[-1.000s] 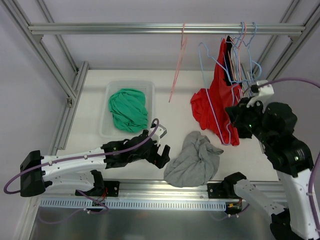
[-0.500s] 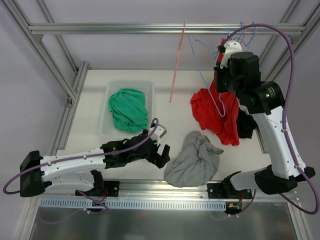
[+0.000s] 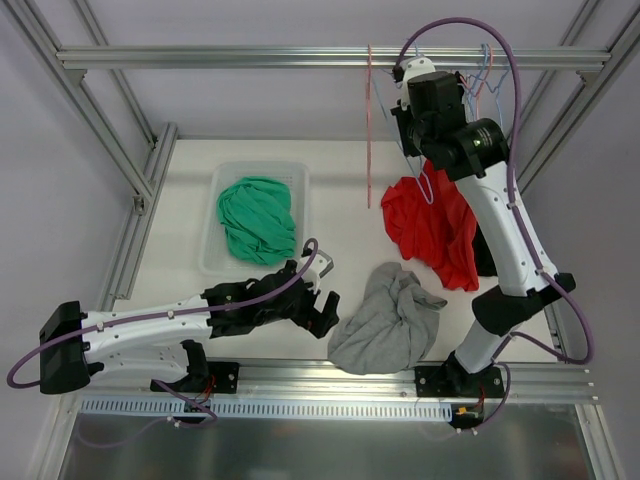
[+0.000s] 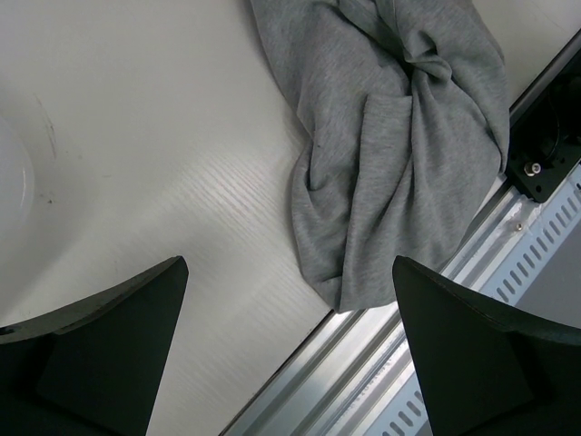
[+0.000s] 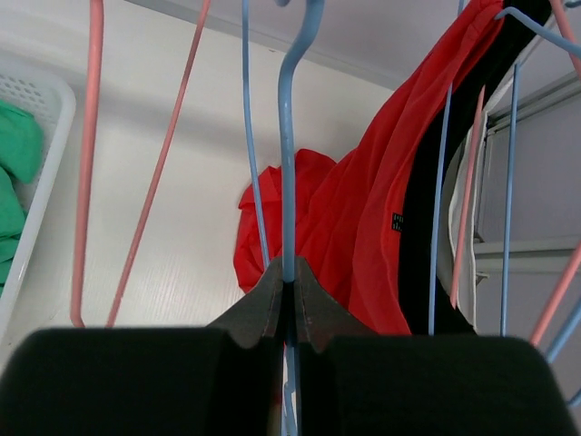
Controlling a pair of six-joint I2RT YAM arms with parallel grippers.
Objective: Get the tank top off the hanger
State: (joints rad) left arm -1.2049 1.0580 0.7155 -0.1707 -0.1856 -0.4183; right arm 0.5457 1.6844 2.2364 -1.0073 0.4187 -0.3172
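The red tank top [image 3: 437, 222] droops below my right gripper [image 5: 288, 283], its upper part hanging just right of my fingers, its lower part resting on the table [image 3: 350, 230]. This gripper is clenched on a side arm of the blue hanger [image 5: 288, 173]; my left gripper [image 4: 289, 272] is spread wide beside a gray garment [image 4: 399, 136].

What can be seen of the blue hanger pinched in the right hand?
The blue hanger is a thin, smooth, light blue rod that looks like coated wire or plastic. Its straight side arm stands upright and bends near the top edge of the wrist view. The right hand is shut on the side arm from both sides. The red tank top hangs just to its right; whether it rests on this hanger is unclear.
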